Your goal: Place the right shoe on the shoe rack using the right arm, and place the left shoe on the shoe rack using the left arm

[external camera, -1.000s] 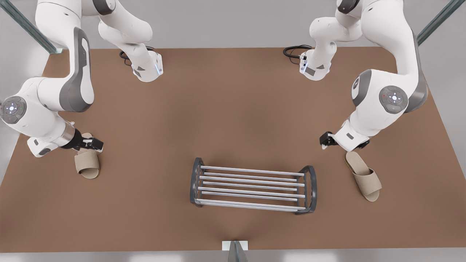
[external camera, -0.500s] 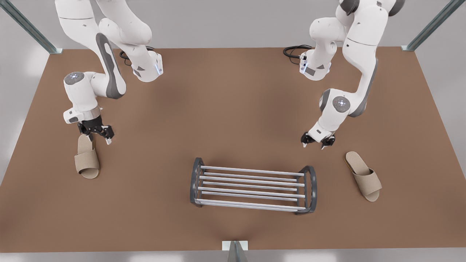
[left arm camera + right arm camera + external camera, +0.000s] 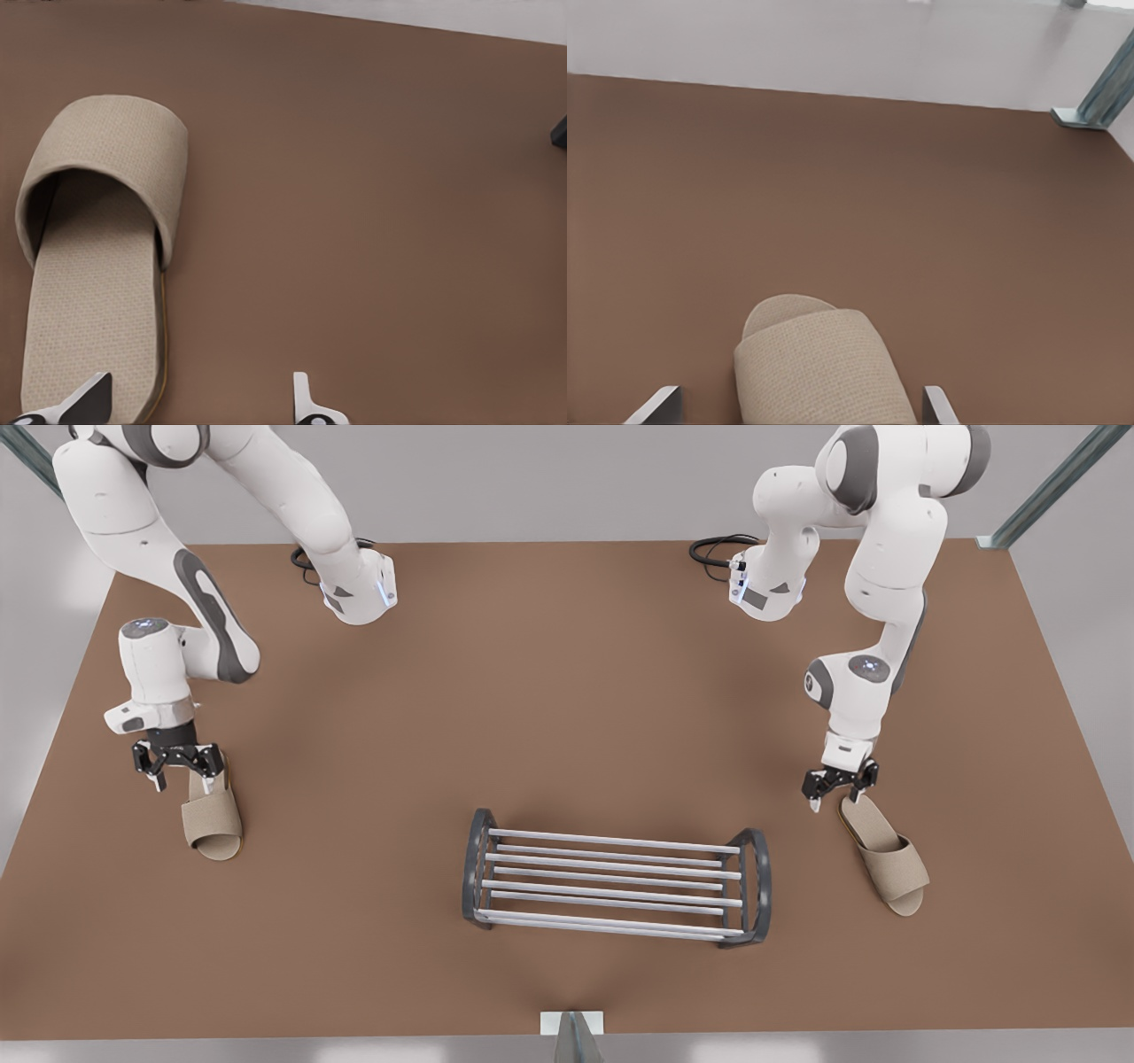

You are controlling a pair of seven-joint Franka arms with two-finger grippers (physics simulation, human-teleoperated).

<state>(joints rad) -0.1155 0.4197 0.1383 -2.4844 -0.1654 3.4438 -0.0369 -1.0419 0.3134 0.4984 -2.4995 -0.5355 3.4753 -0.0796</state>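
Two matching beige slippers lie on the brown table. The right shoe (image 3: 213, 815) is at the front view's left. My right gripper (image 3: 177, 766) hangs open above its heel end, and in the right wrist view the strap (image 3: 824, 363) sits between the open fingers (image 3: 799, 398). The left shoe (image 3: 884, 855) lies angled at the front view's right. My left gripper (image 3: 837, 786) is open by its heel. In the left wrist view the shoe (image 3: 97, 266) is off to one side of the gripper (image 3: 195, 394), under one fingertip. The shoe rack (image 3: 611, 886) stands bare between the shoes.
The rack's dark end frame (image 3: 560, 133) shows at the edge of the left wrist view. A metal post (image 3: 1090, 88) stands at the table corner beyond the right shoe. Both arm bases (image 3: 359, 589) (image 3: 766, 589) sit at the far table edge, with another post foot (image 3: 571, 1027) at the near edge.
Both arms have swung upright, so the wrists now point down. The right gripper shifted back over its shoe's heel. The left gripper moved toward the left shoe's heel. Neither shoe moved.
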